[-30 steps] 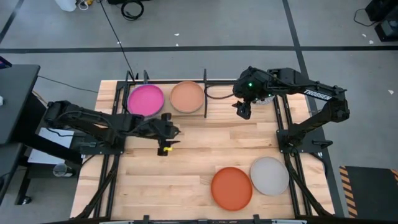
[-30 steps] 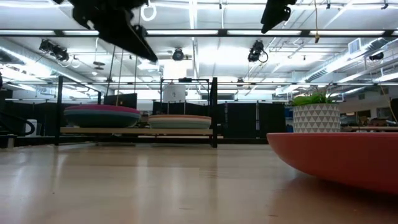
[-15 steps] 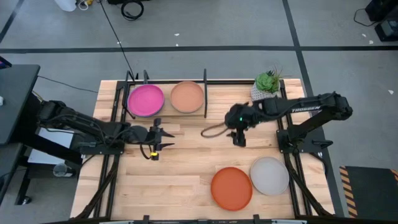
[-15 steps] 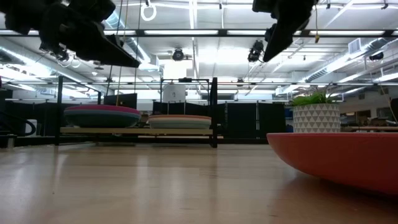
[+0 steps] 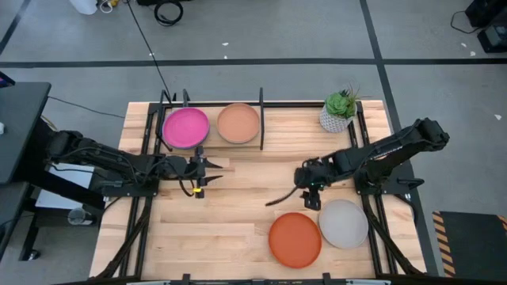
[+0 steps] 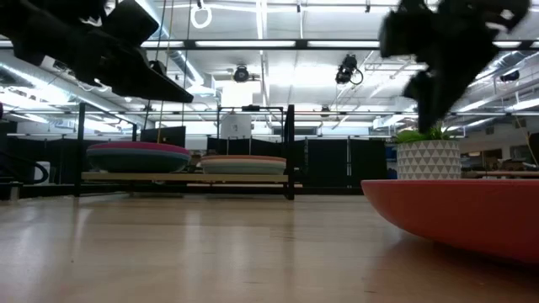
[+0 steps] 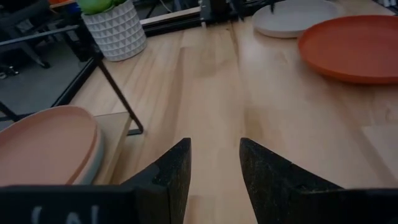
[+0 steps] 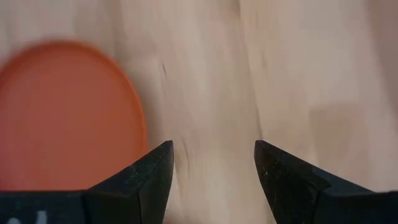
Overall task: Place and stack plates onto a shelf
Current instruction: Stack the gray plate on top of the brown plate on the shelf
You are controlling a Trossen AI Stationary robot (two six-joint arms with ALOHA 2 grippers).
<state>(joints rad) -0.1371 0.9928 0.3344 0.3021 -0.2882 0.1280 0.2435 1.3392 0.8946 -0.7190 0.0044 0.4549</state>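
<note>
The orange plate [image 5: 295, 240] and the grey plate [image 5: 343, 223] lie side by side at the near edge of the table [image 5: 238, 198], not yet on the shelf [image 5: 261, 119], where the pink plate [image 5: 185, 127] and peach plate [image 5: 238, 123] top one stack in each bay. The right gripper [image 5: 310, 198] moves above bare table behind the two plates with its jaws open and empty, likely to pick up the grey plate next. The left gripper [image 5: 198, 180] waits near the shelf with open, empty jaws, and the potted plant [image 5: 339, 110] stands off in a far corner, out of the way

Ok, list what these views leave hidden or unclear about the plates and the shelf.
- Plates under the magenta plate and peach plate: the high view shows only the top ones; in the low view the stacks are too small to count.
- Orange plate: cut off by the low view's right edge.
- Right gripper: blurred in the low view.
</note>
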